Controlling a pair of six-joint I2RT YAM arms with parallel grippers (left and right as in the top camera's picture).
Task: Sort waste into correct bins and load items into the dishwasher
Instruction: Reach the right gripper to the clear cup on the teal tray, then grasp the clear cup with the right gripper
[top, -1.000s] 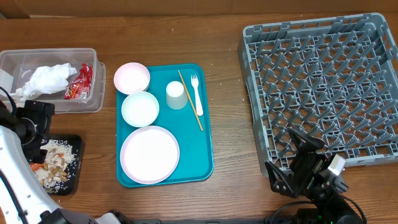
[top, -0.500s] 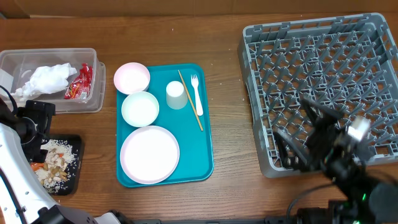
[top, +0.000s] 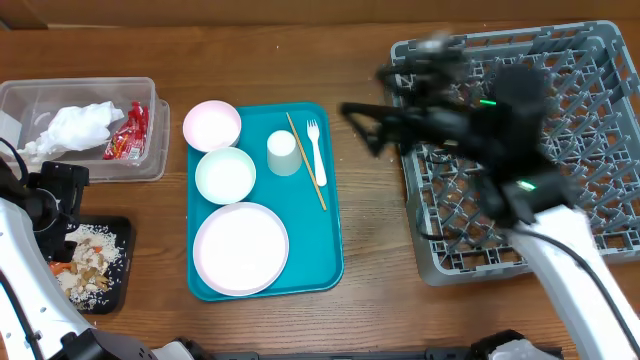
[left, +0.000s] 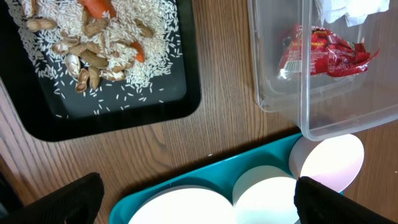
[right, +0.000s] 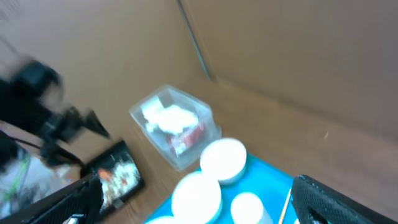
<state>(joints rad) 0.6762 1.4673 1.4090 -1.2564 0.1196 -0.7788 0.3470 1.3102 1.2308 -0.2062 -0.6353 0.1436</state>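
Observation:
On the teal tray (top: 330, 255) lie a white plate (top: 241, 248), a pale bowl (top: 225, 174), a pinkish bowl (top: 212, 124), a white cup (top: 283, 152), a fork (top: 317, 150) and a chopstick (top: 307, 160). The clear tub (top: 90, 88) holds a white napkin (top: 78, 125) and a red wrapper (top: 128, 133). Rice and carrot scraps (top: 88, 262) fill the black tray (top: 122, 285). My left gripper (top: 62, 190) hovers open and empty between tub and black tray. My right gripper (top: 362, 125), blurred, is open and empty at the grey dish rack's (top: 600, 120) left edge, pointing at the teal tray.
The left wrist view shows the black tray's rim (left: 186, 106), the tub wall (left: 280, 106) and the teal tray's edge (left: 249, 165) close together. Bare wood separates the teal tray from the rack. A cardboard wall runs behind the table.
My right arm has swung from the table's front right edge up across the dish rack toward the teal tray. The left arm and all objects stay where they were.

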